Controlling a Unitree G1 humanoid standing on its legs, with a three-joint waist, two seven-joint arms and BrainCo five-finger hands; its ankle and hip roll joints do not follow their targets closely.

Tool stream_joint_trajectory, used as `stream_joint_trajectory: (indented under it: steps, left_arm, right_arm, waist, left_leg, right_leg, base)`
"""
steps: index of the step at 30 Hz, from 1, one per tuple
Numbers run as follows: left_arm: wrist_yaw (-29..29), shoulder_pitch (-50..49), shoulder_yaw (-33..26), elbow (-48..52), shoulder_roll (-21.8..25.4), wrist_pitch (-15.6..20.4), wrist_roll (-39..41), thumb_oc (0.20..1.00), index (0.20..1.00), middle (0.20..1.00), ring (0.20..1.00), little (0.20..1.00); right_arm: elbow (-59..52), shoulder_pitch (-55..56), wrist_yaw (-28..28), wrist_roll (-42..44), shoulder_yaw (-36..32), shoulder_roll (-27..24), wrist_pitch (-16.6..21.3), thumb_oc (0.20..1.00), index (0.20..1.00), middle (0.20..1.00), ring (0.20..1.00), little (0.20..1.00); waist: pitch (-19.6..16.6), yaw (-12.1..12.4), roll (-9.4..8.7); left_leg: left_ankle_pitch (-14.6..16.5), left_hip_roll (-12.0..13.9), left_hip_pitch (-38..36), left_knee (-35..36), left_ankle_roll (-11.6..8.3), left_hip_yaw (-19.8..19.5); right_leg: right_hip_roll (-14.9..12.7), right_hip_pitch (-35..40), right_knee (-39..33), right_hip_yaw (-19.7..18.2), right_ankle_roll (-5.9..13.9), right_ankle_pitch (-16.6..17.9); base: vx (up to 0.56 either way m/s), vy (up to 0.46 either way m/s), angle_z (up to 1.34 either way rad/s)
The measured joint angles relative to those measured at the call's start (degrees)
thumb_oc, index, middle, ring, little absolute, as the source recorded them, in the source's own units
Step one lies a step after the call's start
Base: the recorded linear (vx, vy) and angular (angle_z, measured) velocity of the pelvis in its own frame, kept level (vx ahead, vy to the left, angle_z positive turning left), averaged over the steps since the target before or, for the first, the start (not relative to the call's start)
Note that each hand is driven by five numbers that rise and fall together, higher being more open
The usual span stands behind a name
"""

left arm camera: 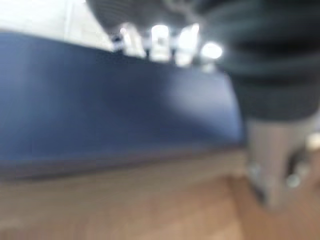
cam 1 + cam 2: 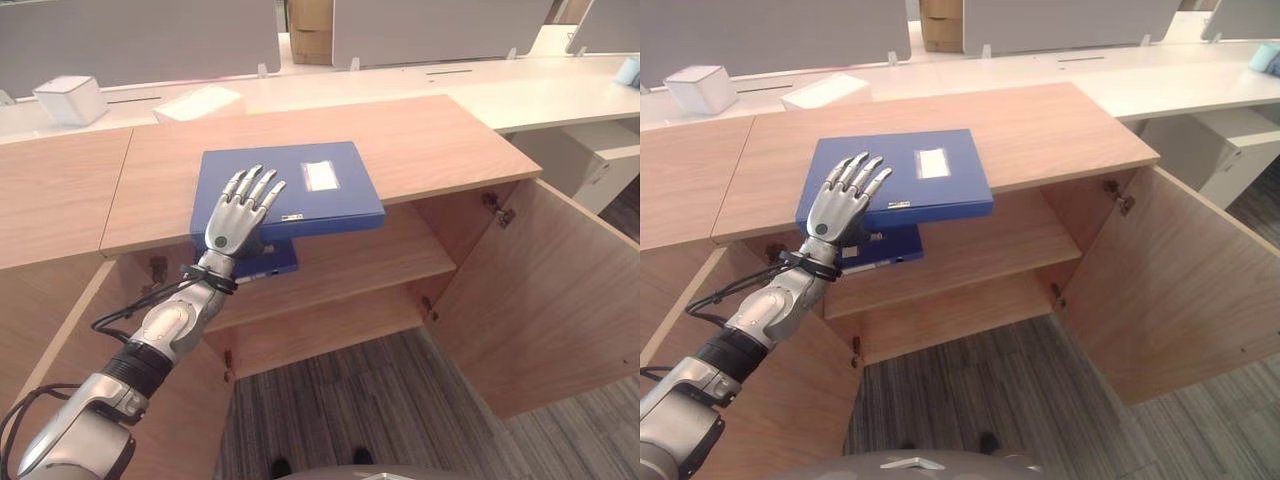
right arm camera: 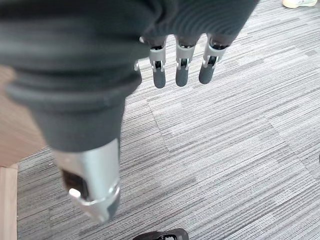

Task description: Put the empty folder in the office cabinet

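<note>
blue folder (image 2: 300,185) overhangs the cabinet (image 2: 420,150) surface edge; my left robot hand (image 2: 240,215) lies flat on its seven o'clock corner, fingers straight. right robot hand (image 3: 181,62) hangs relaxed over carpet (image 3: 240,130).

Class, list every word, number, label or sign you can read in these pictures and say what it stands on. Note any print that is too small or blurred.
No text can be read.
White label on the blue folder: its print is too small to read.
Small light mark on the folder's front edge: too small to read.
White box on the desk: no readable print.
</note>
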State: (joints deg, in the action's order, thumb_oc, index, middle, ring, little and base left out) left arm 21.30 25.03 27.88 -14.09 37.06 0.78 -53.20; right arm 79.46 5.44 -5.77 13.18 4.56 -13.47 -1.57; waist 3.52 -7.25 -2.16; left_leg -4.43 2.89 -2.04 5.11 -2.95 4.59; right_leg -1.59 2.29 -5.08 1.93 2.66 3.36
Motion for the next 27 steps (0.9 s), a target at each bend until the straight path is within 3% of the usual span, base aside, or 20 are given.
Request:
stream_joint_trajectory:
  steps: [12,20,27]
  left_arm:
    - [0.14,0.57,0.26,-1.82,0.0,-0.43,0.01,1.0,1.0,1.0,1.0,1.0]
    - [1.41,10.09,2.47,-6.79,0.19,-2.08,0.05,1.0,1.0,1.0,1.0,1.0]
    - [2.25,11.51,2.32,-7.16,0.3,-2.79,0.09,1.0,1.0,1.0,1.0,1.0]
  right_arm:
    - [0.01,-0.06,-0.01,1.6,-0.02,-0.01,0.18,1.0,1.0,1.0,1.0,1.0]
    - [-0.02,-2.3,-0.04,3.9,-0.19,-0.02,0.92,1.0,1.0,1.0,1.0,1.0]
    - [0.02,-2.39,-0.54,6.01,-0.23,-0.05,1.38,1.0,1.0,1.0,1.0,1.0]
  waist:
    - [0.07,-0.06,-0.06]
    - [1.58,-0.22,-0.79]
    - [2.97,-0.26,-0.92]
  left_leg:
    - [-0.09,0.01,1.12,-0.01,0.05,0.66]
    - [-1.4,0.0,5.3,-0.5,0.18,0.82]
    - [-1.24,0.07,5.56,-0.01,-0.15,1.29]
  right_leg:
    - [0.0,-1.38,0.06,-0.53,-0.1,0.35]
    - [0.06,-5.67,0.22,-1.16,0.2,1.88]
    - [0.05,-6.19,-0.03,-1.34,0.4,1.97]
  base:
    - [0.0,0.001,-0.02]
    - [-0.04,-0.007,-0.03]
    - [-0.01,-0.002,-0.03]
